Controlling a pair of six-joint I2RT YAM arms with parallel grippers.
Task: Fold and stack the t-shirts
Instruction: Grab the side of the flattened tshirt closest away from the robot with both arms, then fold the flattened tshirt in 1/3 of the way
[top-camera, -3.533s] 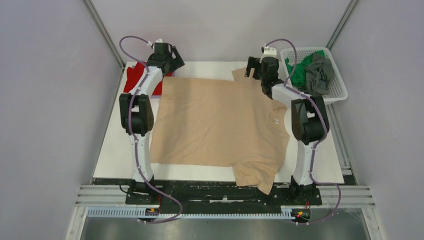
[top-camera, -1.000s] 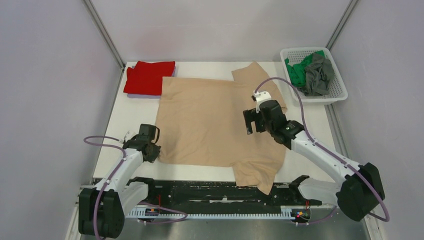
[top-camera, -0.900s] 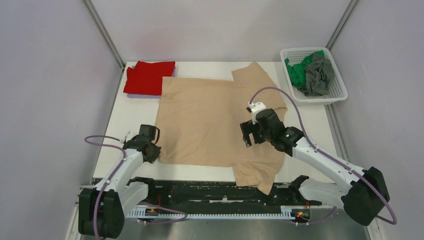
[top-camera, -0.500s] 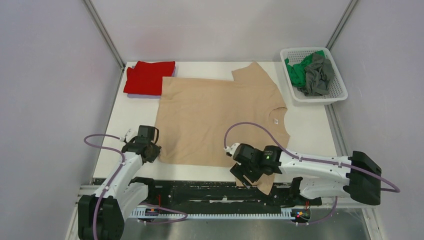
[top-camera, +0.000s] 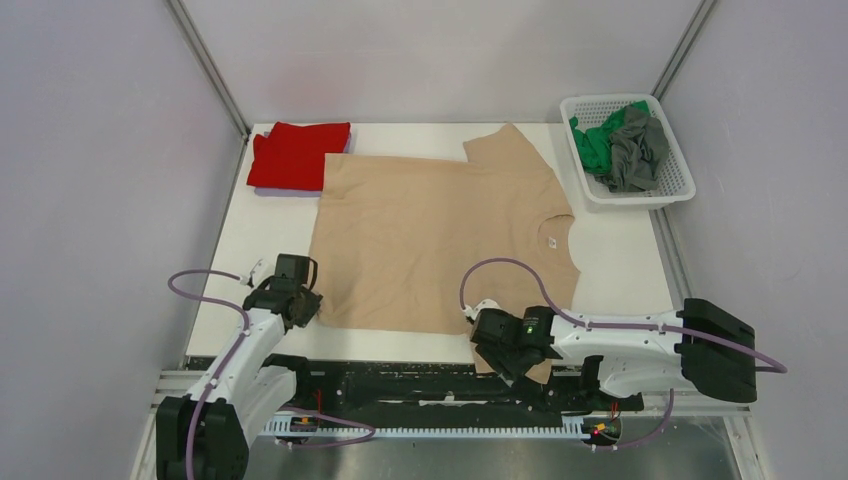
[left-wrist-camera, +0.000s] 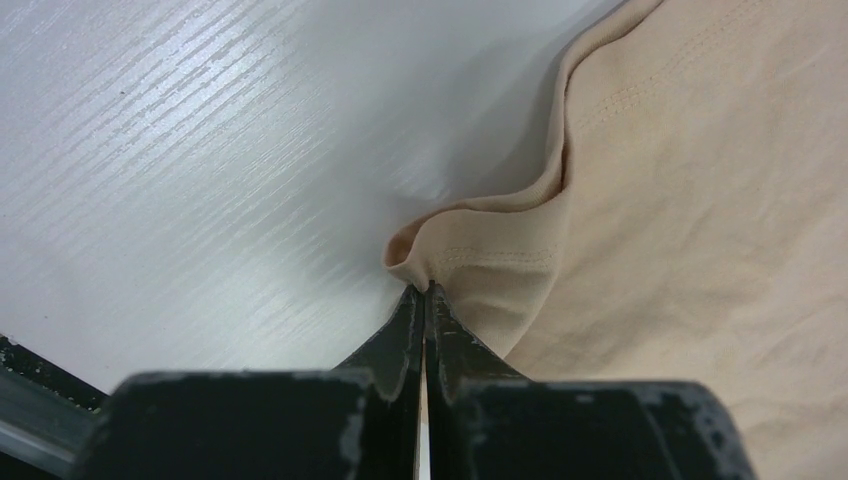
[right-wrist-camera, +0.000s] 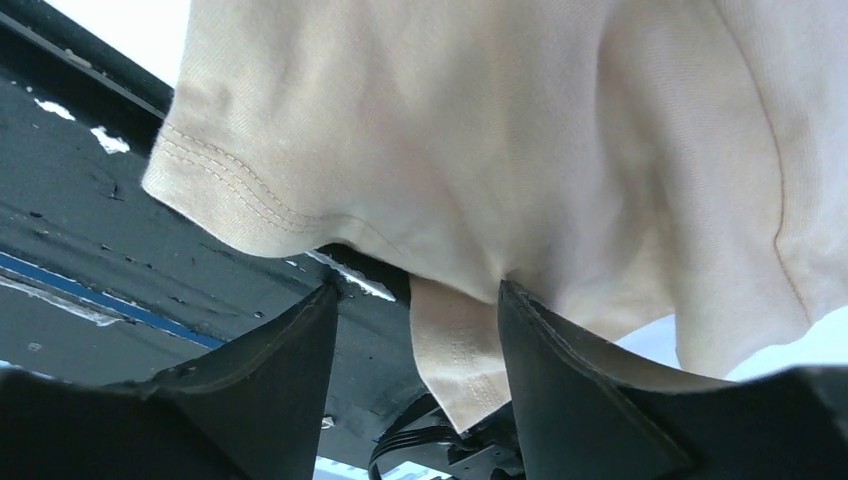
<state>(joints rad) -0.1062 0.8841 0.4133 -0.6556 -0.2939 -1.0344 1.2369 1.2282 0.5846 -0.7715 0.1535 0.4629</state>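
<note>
Beige t-shirt (top-camera: 430, 240) spread flat across worktop (top-camera: 235, 270), near sleeve drooping over front edge. Left end effector (left-wrist-camera: 425, 290) clamped tight on near left hem corner, cloth puckered at fingertips. Right end effector (right-wrist-camera: 415, 290) at drooping sleeve, jaws partway apart, sleeve fold hanging between them, not pinched. Red t-shirt (top-camera: 298, 152) folded at far left corner.

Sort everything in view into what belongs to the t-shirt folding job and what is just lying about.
Job in hand:
beige t-shirt, spread flat
red t-shirt, folded
green t-shirt and grey t-shirt, bunched up
left gripper, pinching the beige hem corner
right gripper, open around the near sleeve

Lying about:
white mesh basket, holding the green and grey ones
table
</note>
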